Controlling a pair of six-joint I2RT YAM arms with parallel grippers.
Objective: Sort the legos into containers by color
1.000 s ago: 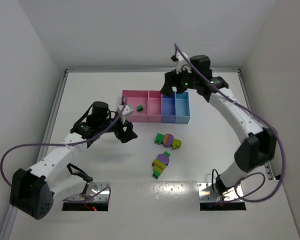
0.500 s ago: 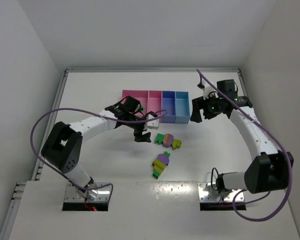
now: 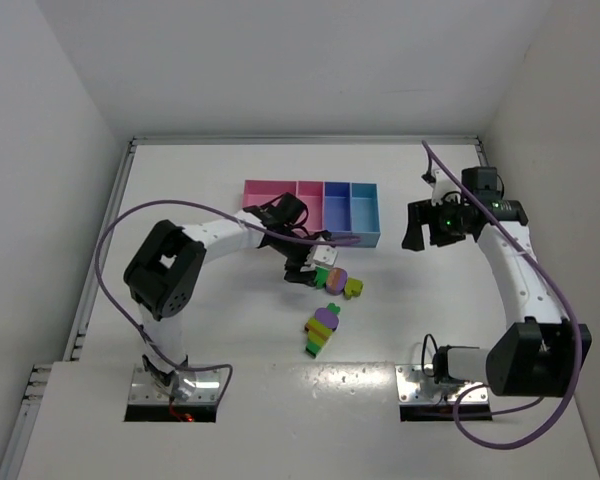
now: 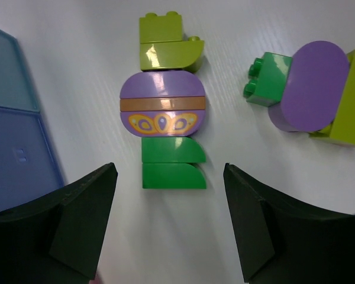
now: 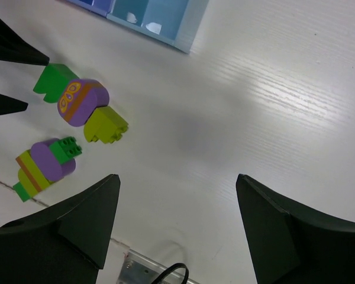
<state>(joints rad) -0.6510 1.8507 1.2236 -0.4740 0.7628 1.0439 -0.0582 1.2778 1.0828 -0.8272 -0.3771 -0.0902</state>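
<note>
Legos (image 4: 163, 118) in one clump lie before the left gripper (image 4: 168, 171), its fingers (image 4: 83, 219) spread and empty, likely needing a descent and pinch; the right gripper (image 5: 177, 180) hangs released.

I read bins (image 3: 365, 238) at back-centre of table (image 3: 430, 310), row running left to right. Two clumps on table before bins, apart from each other. Far clump (image 3: 336, 280) just before bins' right half. Near clump (image 3: 322, 330) closer to arm bases, slightly left. My left tool (image 3: 304, 267) at far clump's left end, that end between fingers, gap each side. My right tool (image 3: 418, 228) over table, right of bins.
</note>
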